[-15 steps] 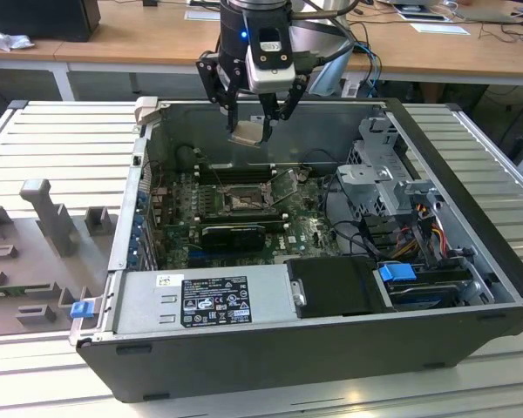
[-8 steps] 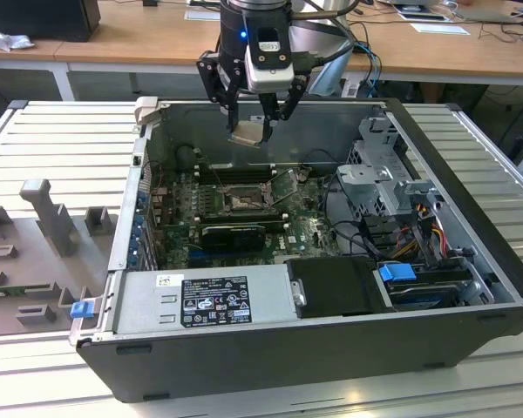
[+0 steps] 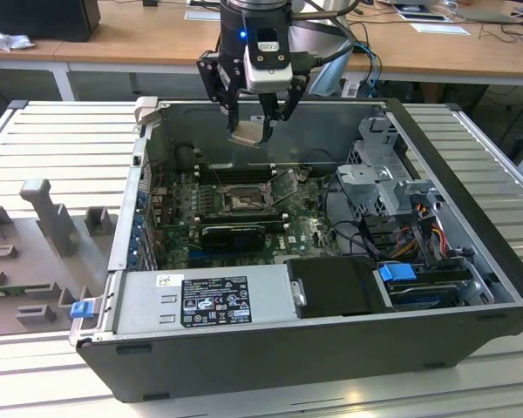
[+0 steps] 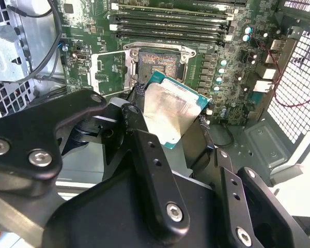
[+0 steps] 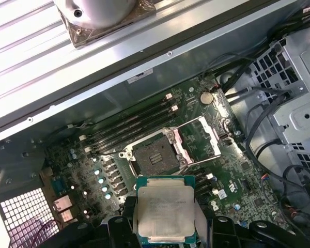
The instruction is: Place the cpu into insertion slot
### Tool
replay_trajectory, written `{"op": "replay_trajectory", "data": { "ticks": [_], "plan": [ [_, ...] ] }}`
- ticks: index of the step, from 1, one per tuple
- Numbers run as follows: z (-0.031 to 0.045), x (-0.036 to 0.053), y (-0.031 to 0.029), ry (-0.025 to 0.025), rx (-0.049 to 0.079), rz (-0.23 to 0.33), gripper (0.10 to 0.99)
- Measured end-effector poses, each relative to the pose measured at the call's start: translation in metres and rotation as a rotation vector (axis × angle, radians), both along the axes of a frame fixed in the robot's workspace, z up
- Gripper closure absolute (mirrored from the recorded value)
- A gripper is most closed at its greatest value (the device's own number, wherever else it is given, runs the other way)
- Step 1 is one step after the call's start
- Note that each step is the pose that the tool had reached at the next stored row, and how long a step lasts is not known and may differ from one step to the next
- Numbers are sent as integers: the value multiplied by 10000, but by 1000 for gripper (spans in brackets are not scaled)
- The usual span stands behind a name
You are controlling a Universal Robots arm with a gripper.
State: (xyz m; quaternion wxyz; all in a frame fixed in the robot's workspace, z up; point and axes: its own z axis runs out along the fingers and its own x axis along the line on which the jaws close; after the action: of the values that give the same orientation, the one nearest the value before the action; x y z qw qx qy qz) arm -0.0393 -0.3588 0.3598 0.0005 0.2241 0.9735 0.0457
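Carrying step, by the look of it: the gripper (image 3: 251, 129) is clamped on the cpu (image 5: 164, 209), held in the air above the insertion slot (image 3: 241, 202) and apart from it, its metal frame (image 5: 202, 135) seemingly swung open, so lowering would, I judge, call for squaring the cpu to that slot.

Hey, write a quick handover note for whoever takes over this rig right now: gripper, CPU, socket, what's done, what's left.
The gripper is shut on the cpu, held in the air over the open computer case.
The insertion slot on the motherboard has its frame swung open and is empty.
Done: cpu is in the grip.
Left: cpu not yet in the slot.
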Motion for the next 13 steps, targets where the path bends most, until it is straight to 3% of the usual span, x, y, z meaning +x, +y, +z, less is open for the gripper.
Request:
{"op": "replay_trajectory", "data": {
  "ticks": [13],
  "plan": [
    [0,0,0,0,0,-257,557]
  ]
}}
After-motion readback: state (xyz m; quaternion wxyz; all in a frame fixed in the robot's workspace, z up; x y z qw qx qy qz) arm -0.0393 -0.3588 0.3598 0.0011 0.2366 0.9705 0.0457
